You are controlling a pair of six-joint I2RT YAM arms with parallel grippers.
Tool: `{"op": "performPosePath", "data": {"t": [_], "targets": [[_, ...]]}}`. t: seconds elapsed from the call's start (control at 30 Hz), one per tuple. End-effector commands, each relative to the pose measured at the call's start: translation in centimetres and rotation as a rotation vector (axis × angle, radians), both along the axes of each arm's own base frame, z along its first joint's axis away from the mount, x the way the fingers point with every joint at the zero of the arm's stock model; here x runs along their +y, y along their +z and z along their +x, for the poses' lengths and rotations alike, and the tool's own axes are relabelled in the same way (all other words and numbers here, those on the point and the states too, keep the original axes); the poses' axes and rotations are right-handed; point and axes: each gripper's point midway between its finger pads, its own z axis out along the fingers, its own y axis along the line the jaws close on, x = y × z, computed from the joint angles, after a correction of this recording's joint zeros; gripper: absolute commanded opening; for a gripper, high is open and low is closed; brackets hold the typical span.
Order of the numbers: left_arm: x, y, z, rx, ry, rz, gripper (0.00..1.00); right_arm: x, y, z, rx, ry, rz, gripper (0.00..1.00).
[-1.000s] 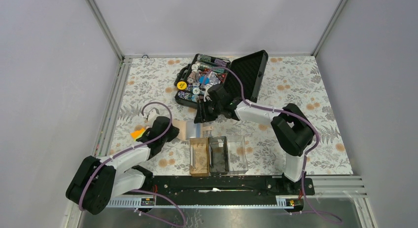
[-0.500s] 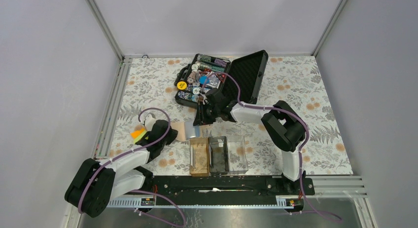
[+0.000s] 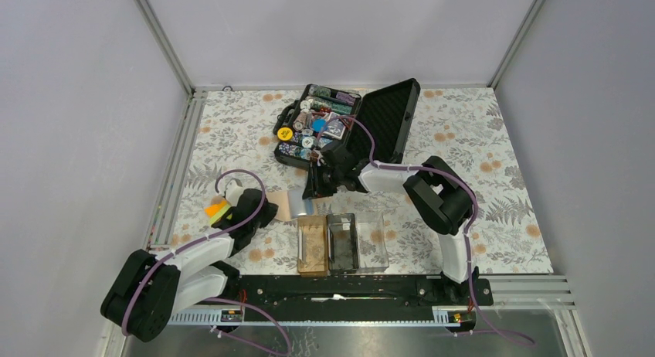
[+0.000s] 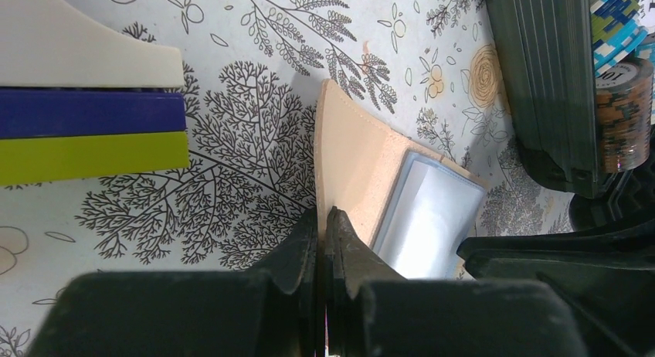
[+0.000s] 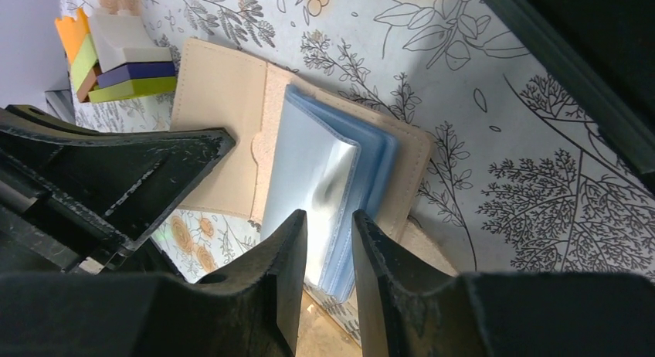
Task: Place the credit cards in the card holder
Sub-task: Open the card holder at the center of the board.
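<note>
Card holder [image 3: 292, 205] is taken here to be the tan folder with clear sleeves. It lies open on the counter [image 3: 479, 141], between the black chip case [image 3: 390, 117] and the clear three-bay tray [image 3: 385, 245], just behind the tray. From above, the left hand [image 3: 266, 212] is seen at its left flap and the right hand [image 3: 313, 188] over its sleeve side. Little more can be read at this range. Credit cards are not picked out for certain; the brown fill of the tray's left bay may be them.

Over to the left wrist: the left hand [image 4: 323, 218] is shown closed. The edge of the tan cover [image 4: 359, 156] is pinched between its fingers and the flap is raised off the cloth. A stack of toy blocks [image 4: 93, 129] and the poker chips [image 4: 622, 94] are caught at the margins.

Right wrist now: the right hand [image 5: 330, 222] is seen with a narrow gap between its fingers, set astride the clear sleeves [image 5: 324, 171]. Nothing looks clamped. Only here is the fan of separate sleeves laid bare, and the left hand is glimpsed on the cover from the other side.

The step is judged to be the opening of a sleeve pocket. The cover should be held steady while one sleeve alone is parted. That should be done gently, so that the plastic is not creased and the folder is not dragged.
</note>
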Motion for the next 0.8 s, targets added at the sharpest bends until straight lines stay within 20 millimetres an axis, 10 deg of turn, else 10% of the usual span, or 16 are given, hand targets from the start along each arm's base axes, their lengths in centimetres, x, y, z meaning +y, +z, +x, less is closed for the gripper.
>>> {"op": "performPosePath", "data": {"t": [0.0,0.77], "targets": [[0.5,-0.2,0.2,-0.01,0.03,0.007,0.0,0.3,-0.7,0.0,-0.014,-0.004,-0.018,0.35],[-0.9,0.1,0.8,-0.026,-0.007,-0.04,0.0,5.1,4.5,-0.8,-0.035,0.086,0.203,0.32]]}}
